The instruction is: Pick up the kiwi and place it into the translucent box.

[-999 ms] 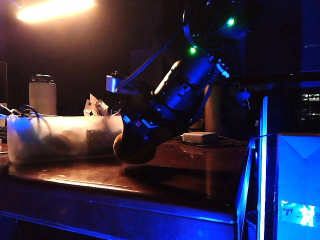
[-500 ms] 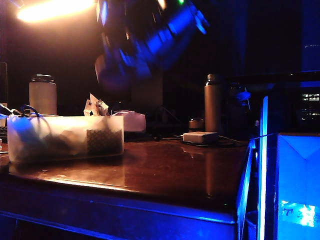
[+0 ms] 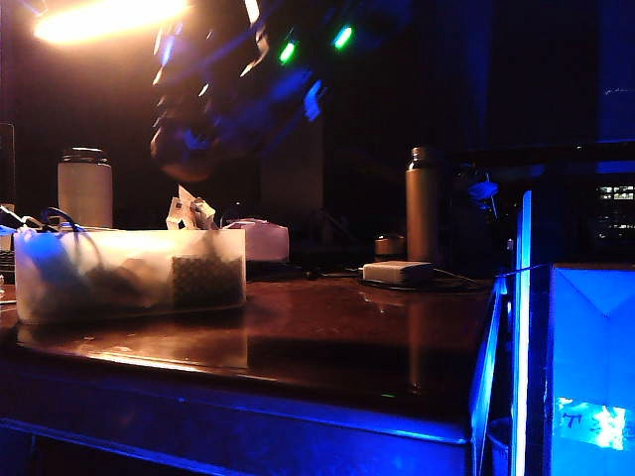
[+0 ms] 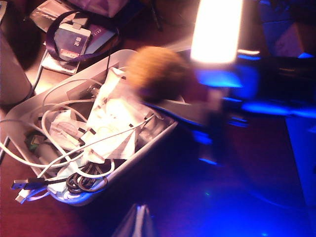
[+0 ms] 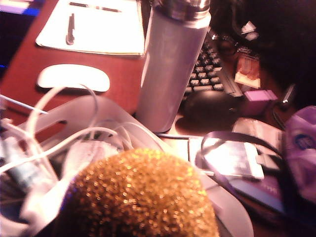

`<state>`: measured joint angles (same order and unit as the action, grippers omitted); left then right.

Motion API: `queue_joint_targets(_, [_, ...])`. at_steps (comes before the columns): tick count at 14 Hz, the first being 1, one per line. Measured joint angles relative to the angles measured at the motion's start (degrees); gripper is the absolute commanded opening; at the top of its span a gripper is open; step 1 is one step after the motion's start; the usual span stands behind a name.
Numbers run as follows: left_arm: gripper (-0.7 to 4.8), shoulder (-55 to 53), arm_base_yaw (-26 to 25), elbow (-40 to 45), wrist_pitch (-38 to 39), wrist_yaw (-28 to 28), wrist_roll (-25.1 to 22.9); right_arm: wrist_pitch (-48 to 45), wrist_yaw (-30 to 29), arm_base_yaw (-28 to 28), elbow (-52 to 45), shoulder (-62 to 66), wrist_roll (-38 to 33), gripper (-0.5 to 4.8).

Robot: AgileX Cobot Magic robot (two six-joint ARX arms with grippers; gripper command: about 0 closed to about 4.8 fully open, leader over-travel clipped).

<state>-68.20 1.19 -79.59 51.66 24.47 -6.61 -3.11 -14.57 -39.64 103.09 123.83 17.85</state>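
Right gripper [image 3: 184, 149] gripping kiwi [image 5: 138, 197] above translucent box [image 3: 129, 273] rim

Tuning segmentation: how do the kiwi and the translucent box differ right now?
The kiwi is rounded, fuzzy and golden-brown; the translucent box is long, rectangular and frosted white. The kiwi hangs in the air at the right gripper; the box sits on the table. The box is far wider and packed with cables and papers.

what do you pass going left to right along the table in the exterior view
white jar with dark lid → translucent box → small flat white box → metal bottle → blue-lit panel; the right hand carries the kiwi above the box.
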Motion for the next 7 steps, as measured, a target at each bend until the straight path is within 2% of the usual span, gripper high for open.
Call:
queue_joint_targets(1, [-0.03, 0.00, 0.02, 0.00, -0.02, 0.02, -0.02, -0.09, -0.33, 0.00, 3.23, 2.67, -0.04, 3.02])
queue_joint_targets(3, [-0.02, 0.00, 0.02, 0.00, -0.02, 0.02, -0.02, -0.15, -0.48, -0.15, 7.48, 6.23, -0.15, 4.79])
queue_joint_targets(5, [-0.03, 0.00, 0.02, 0.00, -0.04, 0.02, -0.02, -0.59, -0.50, -0.74, 7.65, 6.29, 0.04, 4.79])
queue_joint_targets(6, [-0.03, 0.00, 0.02, 0.00, -0.17, 0.02, -0.02, -0.81, -0.50, -0.85, 7.85, 6.27, 0.42, 4.56])
queue_joint_targets(7, [-0.03, 0.00, 0.02, 0.00, -0.63, 0.02, -0.02, -0.94, -0.42, -0.83, 7.87, 6.27, 0.37, 3.08])
